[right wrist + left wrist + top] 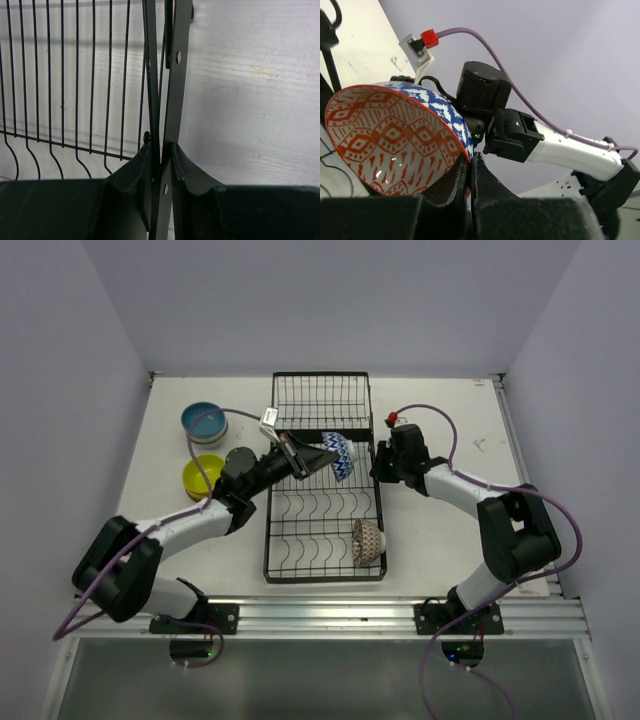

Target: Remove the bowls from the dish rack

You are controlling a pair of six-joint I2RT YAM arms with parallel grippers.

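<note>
At the top view's centre, the left fingers (pixel 492 197) pinch the rim of the blue zigzag bowl (pixel 339 455), held on edge over the dish rack (pixel 269 540). The right fingers (pixel 192 172) are clamped on the rack's right edge. A brown-patterned bowl (pixel 367 540) stands in the rack's lower right, and a blue bowl (pixel 204 421) and a yellow-green bowl (pixel 203 475) sit on the tabletop (pixel 420 540) at left.

The left gripper (pixel 328 456) holds a blue zigzag bowl (pixel 340 455) on edge at the middle of the dish rack (pixel 320 400). The right gripper (pixel 381 468) meets the rack's right rim. A brown patterned bowl (pixel 368 541) stands on edge in the near right corner. A blue bowl (pixel 204 422) and a yellow-green bowl (pixel 203 476) sit on the counter (pixel 430 540), left of the rack.
</note>
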